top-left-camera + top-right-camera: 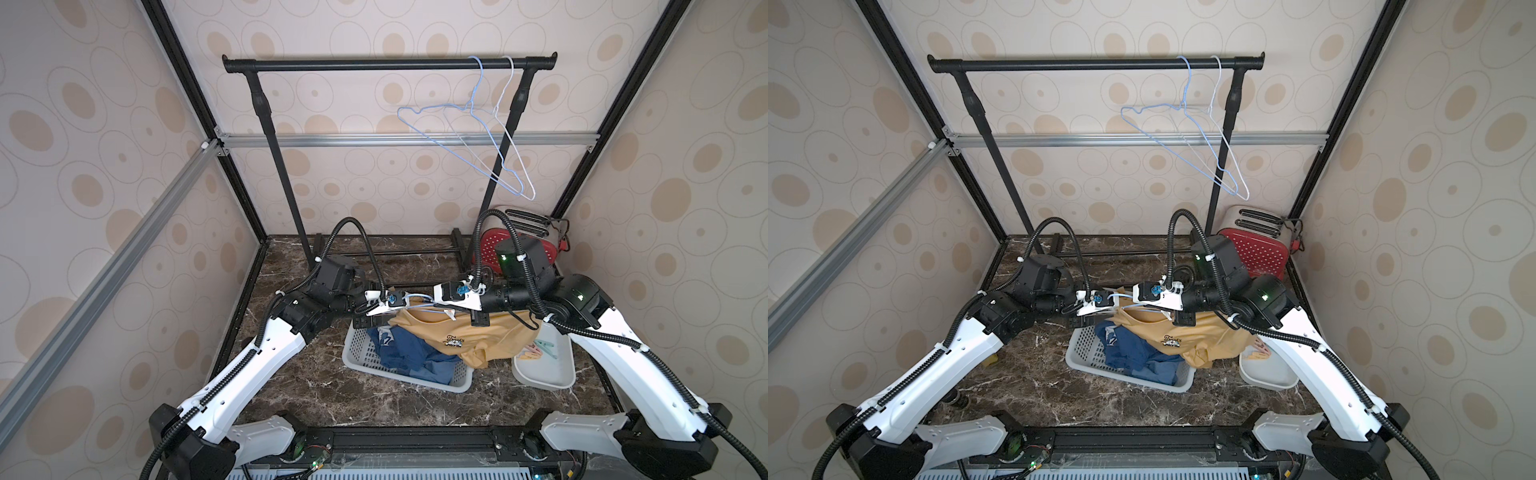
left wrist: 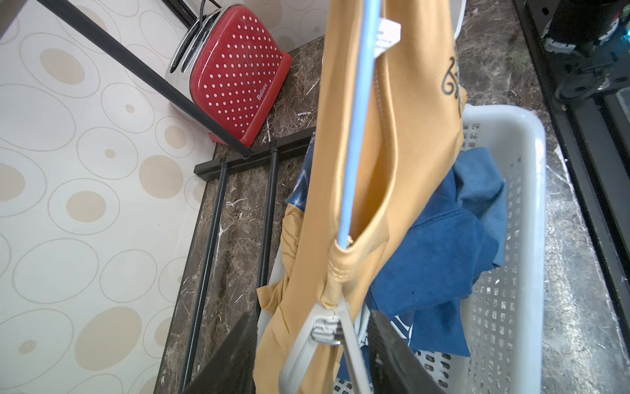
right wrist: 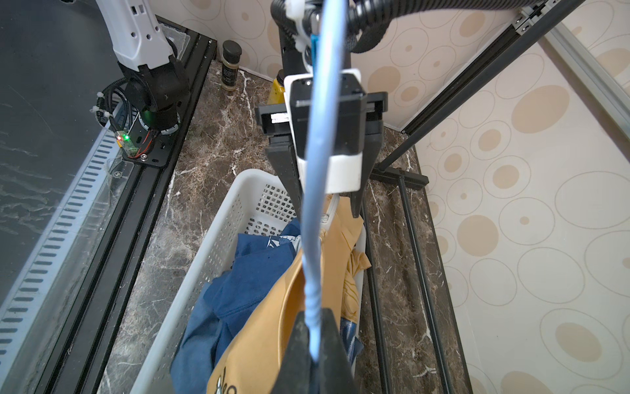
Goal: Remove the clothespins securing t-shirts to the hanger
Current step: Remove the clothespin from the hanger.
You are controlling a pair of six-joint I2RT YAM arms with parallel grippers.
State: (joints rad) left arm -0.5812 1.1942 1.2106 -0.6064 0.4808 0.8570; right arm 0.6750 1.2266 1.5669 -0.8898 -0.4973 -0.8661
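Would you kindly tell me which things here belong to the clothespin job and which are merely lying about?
Belonging to the job:
- grey clothespin, between the left gripper fingers
- mustard t-shirt
- blue wire hanger, in the right gripper
- blue t-shirts, laundry basket
- loose clothespins, white tray

Just lying about:
- red toaster
- dark-capped bottle

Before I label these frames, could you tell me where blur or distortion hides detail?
Left wrist view: the left gripper's fingers are soft, the grey clothespin sharper. Right wrist view: the blue wire hanger smears near the lens. Both top views: frame posts splay outward.
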